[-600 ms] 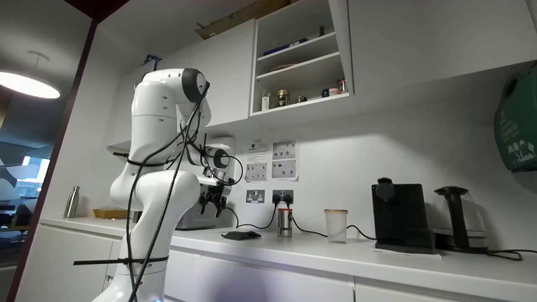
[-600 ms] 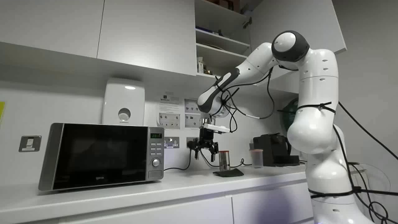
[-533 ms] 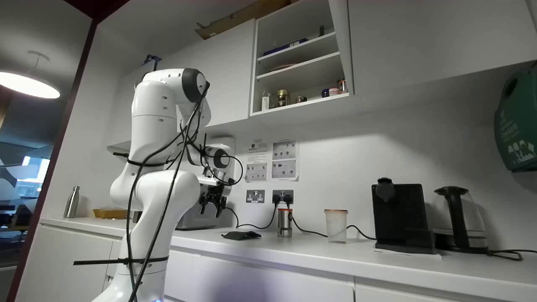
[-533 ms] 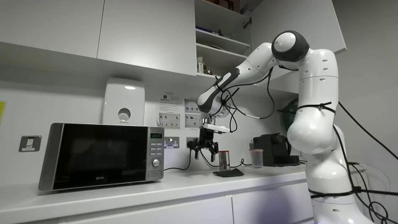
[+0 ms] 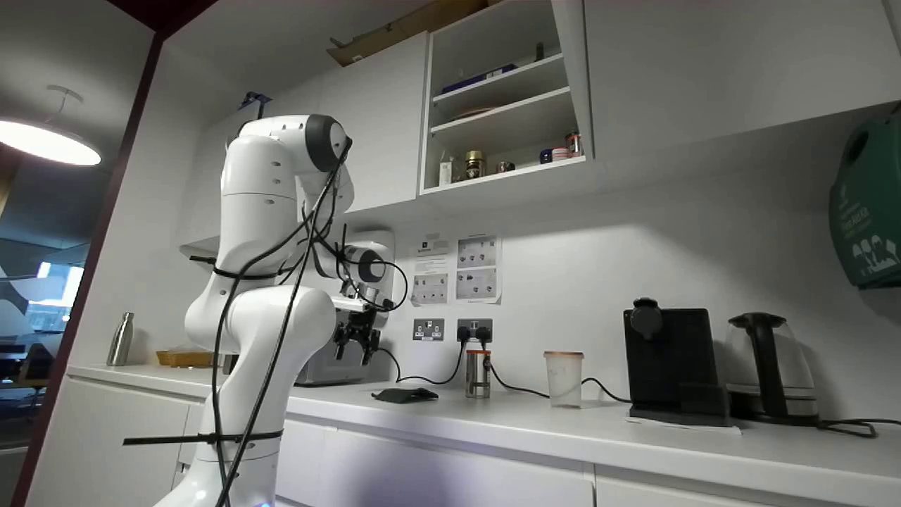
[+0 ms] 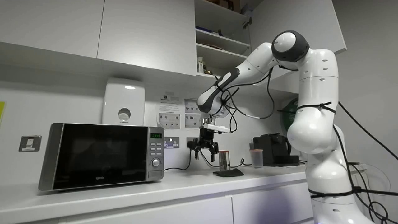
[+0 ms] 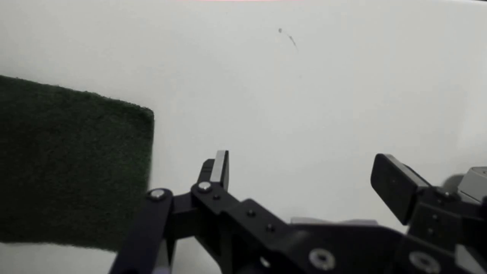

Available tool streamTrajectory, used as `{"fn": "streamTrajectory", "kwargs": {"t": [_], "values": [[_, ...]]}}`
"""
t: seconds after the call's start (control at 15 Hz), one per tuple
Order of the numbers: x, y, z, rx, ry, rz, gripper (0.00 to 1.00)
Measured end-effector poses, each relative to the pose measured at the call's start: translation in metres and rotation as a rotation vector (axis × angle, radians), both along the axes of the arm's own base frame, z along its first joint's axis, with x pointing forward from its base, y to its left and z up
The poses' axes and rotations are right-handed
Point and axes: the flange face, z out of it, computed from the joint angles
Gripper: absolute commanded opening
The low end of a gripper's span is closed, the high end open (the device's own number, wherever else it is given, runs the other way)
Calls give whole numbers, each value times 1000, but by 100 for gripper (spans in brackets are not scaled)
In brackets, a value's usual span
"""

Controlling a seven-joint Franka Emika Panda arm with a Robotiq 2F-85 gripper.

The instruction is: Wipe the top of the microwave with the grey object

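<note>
At five o'clock in the wrist view, hanging with black two-finger gripper (image 7: 305, 176) spread wide, empty. Likely must shift toward nine o'clock to reach flat dark fuzzy cloth (image 7: 76, 163) on white countertop (image 7: 266, 95), cropped, hiding long axis. Farther, at its nine o'clock in an exterior view, see silver-grey boxy microwave (image 6: 99, 155).

Wht c'top (image 6: 192, 181) carries microwave (image 6: 101, 155), dk cloth (image 6: 229, 173), metal tin (image 6: 224, 161), plastic tub (image 5: 564, 380), coffee m/c (image 5: 669, 362), kettle (image 5: 771, 370) & btl (image 5: 121, 341).
</note>
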Motion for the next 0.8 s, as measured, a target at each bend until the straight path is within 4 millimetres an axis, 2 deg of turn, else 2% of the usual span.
{"fn": "streamTrajectory", "kwargs": {"t": [0.13, 0.27, 0.8], "values": [[0, -3, -1, -10, 0, 1, 100], [4, -16, -5, -27, 2, -17, 100], [22, -108, -16, -70, 20, -178, 100]]}}
